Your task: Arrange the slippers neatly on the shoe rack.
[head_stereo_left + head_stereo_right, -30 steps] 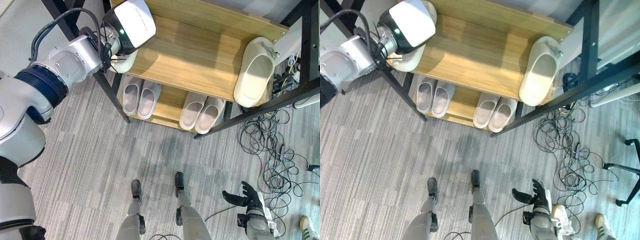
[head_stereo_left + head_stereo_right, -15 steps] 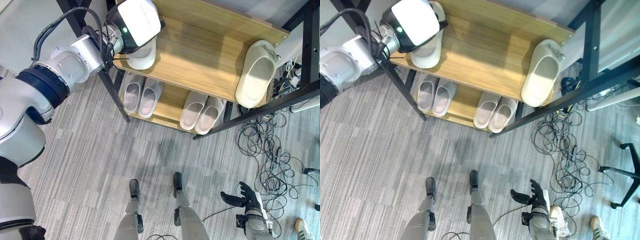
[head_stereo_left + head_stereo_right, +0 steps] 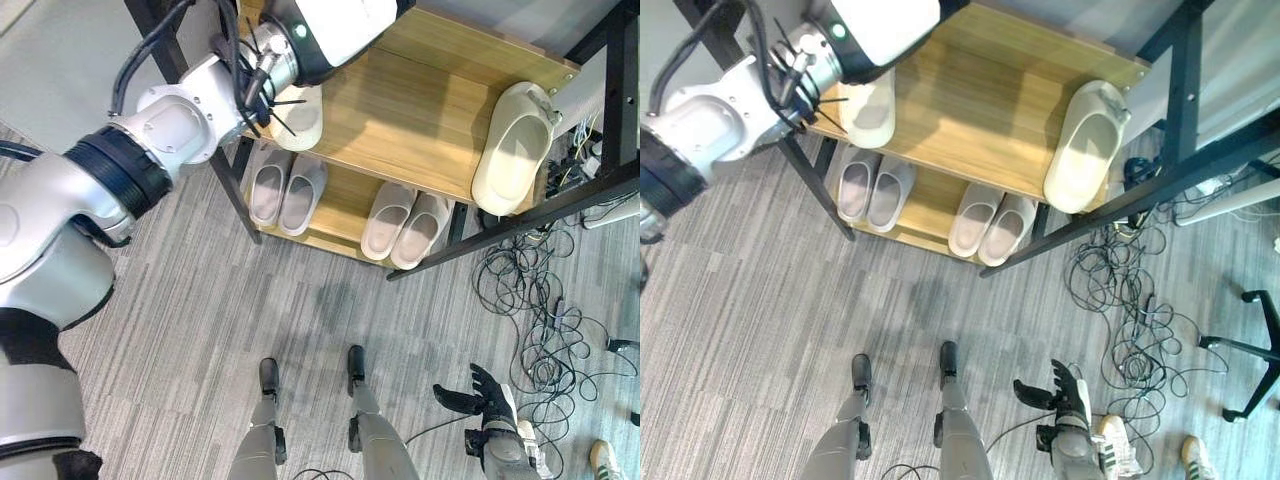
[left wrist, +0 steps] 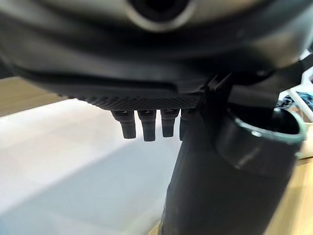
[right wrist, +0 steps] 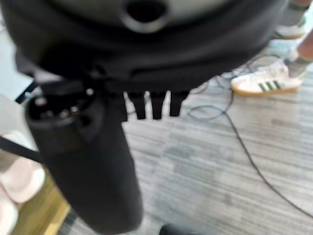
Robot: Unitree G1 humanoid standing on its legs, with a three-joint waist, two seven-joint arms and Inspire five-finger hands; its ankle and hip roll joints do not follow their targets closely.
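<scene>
Left hand (image 4: 146, 125): reaches over the shoe rack's (image 3: 420, 100) upper shelf, above a cream slipper (image 3: 300, 115) at the shelf's left front edge; open, holding nothing.
Open room: bare wood across the shelf's middle.
Second slipper (image 3: 512, 150): cream, overhanging the right front corner.
Lower shelf: two white slipper pairs (image 3: 285, 190), (image 3: 405, 222).
Right hand (image 3: 1065, 390): well above the floor, fingers spread, holding nothing.
Obstacles: black frame posts (image 3: 215, 180); a person's shoe (image 5: 266, 83).

Lab: grey carpet (image 3: 180, 330), loose cables (image 3: 540, 300)
</scene>
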